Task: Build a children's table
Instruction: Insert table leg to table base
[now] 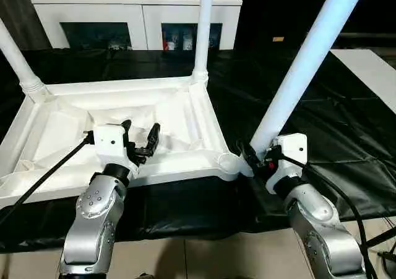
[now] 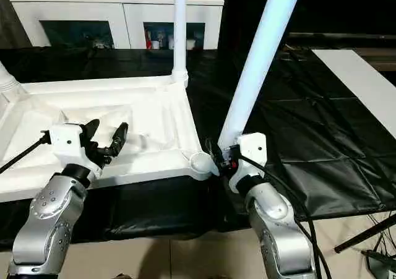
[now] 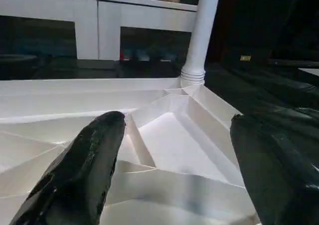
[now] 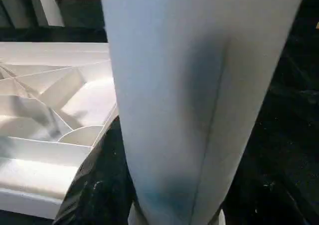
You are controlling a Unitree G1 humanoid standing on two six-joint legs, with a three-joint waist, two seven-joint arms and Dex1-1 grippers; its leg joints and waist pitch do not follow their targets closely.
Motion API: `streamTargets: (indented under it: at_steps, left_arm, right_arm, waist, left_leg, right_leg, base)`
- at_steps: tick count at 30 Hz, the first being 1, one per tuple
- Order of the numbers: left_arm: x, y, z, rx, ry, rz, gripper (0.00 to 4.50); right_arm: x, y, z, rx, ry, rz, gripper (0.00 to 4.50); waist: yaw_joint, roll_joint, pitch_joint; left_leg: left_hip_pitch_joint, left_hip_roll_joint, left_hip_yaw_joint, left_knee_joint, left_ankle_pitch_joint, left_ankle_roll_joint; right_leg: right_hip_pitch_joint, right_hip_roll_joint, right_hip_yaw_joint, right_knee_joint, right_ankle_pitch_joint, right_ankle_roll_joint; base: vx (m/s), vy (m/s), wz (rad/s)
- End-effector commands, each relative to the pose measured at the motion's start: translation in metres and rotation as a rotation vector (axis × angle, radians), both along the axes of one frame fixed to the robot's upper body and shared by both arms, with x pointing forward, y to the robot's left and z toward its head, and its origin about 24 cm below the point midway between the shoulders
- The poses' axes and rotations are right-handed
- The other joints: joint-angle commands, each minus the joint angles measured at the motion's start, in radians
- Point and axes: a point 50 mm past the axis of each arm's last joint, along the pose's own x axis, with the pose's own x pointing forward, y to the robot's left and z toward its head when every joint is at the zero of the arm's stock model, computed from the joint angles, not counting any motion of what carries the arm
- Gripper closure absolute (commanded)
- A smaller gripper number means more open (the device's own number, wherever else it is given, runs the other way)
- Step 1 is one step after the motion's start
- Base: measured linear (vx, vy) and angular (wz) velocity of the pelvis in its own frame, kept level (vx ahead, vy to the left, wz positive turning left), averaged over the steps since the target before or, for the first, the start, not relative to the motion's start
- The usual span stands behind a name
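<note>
Tabletop (image 1: 185, 115) upside down on black sheet (image 1: 346, 124), two legs upright in far sockets. Right gripper (image 1: 255, 157) pinches tilted leg (image 1: 303, 68) beside near-right socket (image 1: 228, 163). Left gripper (image 1: 141, 140) spread above ribs.

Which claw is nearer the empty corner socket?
Right. The right claw grips a leg just beside the empty corner socket; the left claw hovers open over the tabletop's ribbed underside, farther away.

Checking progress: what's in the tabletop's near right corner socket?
Nothing: the socket shows open. The right gripper holds a leg beside it; the leg's lower end is covered.
</note>
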Motion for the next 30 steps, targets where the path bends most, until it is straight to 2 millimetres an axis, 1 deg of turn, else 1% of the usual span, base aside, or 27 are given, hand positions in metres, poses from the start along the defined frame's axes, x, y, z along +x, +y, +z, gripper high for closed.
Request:
streamTargets:
  at_steps: [1,4,12,13,14,18,30]
  left_arm:
    - [-0.0017,-0.0003,0.0010,0.012,-0.007,-0.005,0.69]
    - [-0.0017,-0.0003,0.0010,0.012,-0.007,-0.005,0.69]
    - [-0.0017,-0.0003,0.0010,0.012,-0.007,-0.005,0.69]
    - [-0.0017,-0.0003,0.0010,0.012,-0.007,-0.005,0.69]
    - [-0.0017,-0.0003,0.0010,0.012,-0.007,-0.005,0.69]
    - [-0.0017,-0.0003,0.0010,0.012,-0.007,-0.005,0.69]
    - [-0.0017,-0.0003,0.0010,0.012,-0.007,-0.005,0.69]
  right_arm:
    - [0.0002,-0.0012,-0.0059,-0.017,0.039,0.000,2.64]
    - [0.0002,-0.0012,-0.0059,-0.017,0.039,0.000,2.64]
    - [0.0002,-0.0012,-0.0059,-0.017,0.039,0.000,2.64]
    - [0.0002,-0.0012,-0.0059,-0.017,0.039,0.000,2.64]
    - [0.0002,-0.0012,-0.0059,-0.017,0.039,0.000,2.64]
    - [0.0002,-0.0012,-0.0059,-0.017,0.039,0.000,2.64]
    - [0.0002,-0.0012,-0.0059,-0.017,0.039,0.000,2.64]
  waist:
    - [0.002,0.003,-0.054]
    - [0.003,0.003,-0.054]
    - [0.003,0.003,-0.055]
    - [0.002,0.002,-0.055]
    - [0.003,0.004,-0.055]
    - [0.003,0.003,-0.054]
    - [0.003,0.003,-0.055]
  left_leg:
    - [0.006,0.032,-0.014,-0.080,-0.360,-0.001]
    - [0.005,0.031,-0.014,-0.080,-0.355,0.000]
    - [0.006,0.032,-0.014,-0.080,-0.353,0.000]
    - [0.004,0.031,-0.014,-0.079,-0.348,0.001]
    - [0.005,0.032,-0.014,-0.080,-0.350,0.001]
    - [0.006,0.032,-0.013,-0.079,-0.355,0.000]
    - [0.005,0.032,-0.013,-0.079,-0.351,0.001]
  right_leg:
    - [0.035,-0.047,0.052,-0.089,-0.369,-0.079]
    - [0.036,-0.048,0.052,-0.089,-0.370,-0.078]
    - [0.036,-0.048,0.052,-0.087,-0.361,-0.082]
    - [0.037,-0.048,0.052,-0.087,-0.355,-0.082]
    - [0.036,-0.048,0.052,-0.087,-0.355,-0.084]
    - [0.035,-0.048,0.052,-0.088,-0.363,-0.083]
    - [0.036,-0.048,0.052,-0.088,-0.360,-0.082]
  base:
    - [0.000,0.000,0.00]
    - [0.000,0.000,0.00]
    - [0.000,0.000,0.00]
    - [0.000,0.000,0.00]
    - [0.000,0.000,0.00]
    - [0.000,0.000,0.00]
    - [0.000,0.000,0.00]
